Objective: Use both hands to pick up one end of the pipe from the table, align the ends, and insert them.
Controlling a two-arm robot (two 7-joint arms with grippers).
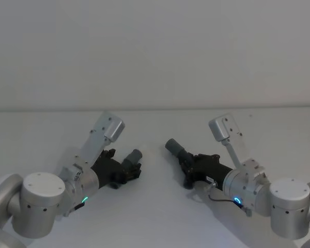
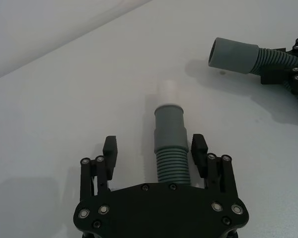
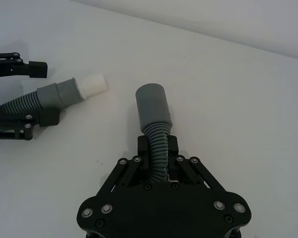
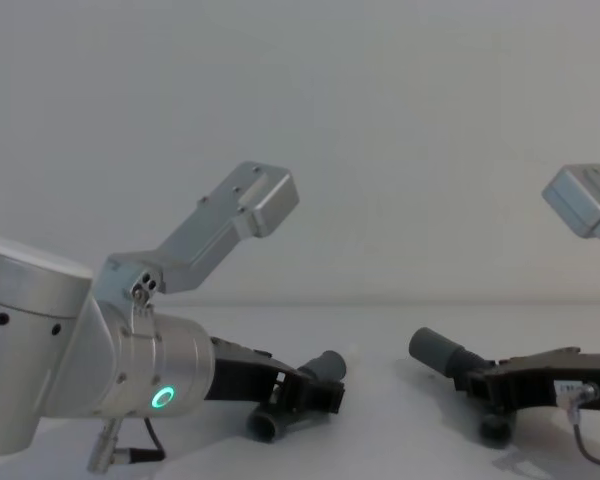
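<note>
1. The white-tipped pipe piece (image 1: pixel 133 156) lies left of the head view's centre. Its long axis runs diagonally and its end points up and right, toward the middle of the frame.
2. The open-mouthed pipe piece (image 1: pixel 174 147) is right of centre on the mirrored diagonal, with its end pointing up and left. The two ends face roughly toward each other but stay apart, with bare table (image 1: pixel 155 212) between them.
3. There are two pipe pieces, each with a ribbed hose section behind a smooth grey collar. There is one pale white tip (image 2: pixel 167 90) and one round open mouth (image 2: pixel 214 51), which is dark inside.
4. There are two grippers, one per piece, and each arm shows one lit ring.
5. The left gripper (image 2: pixel 154 147) comes in from the lower left of the head view. Its fingers are spread around the ribbed part of the white-tipped piece: one pad (image 2: pixel 197 146) is just beside the hose, and the other stands clear of it.
6. The right gripper (image 3: pixel 158 148) comes in from the lower right. Its fingers are clamped onto the ribbed hose of the open-mouthed piece, just behind the collar.
7. In the chest view both pieces sit low, near the table surface. I cannot tell whether either one touches it.
</note>
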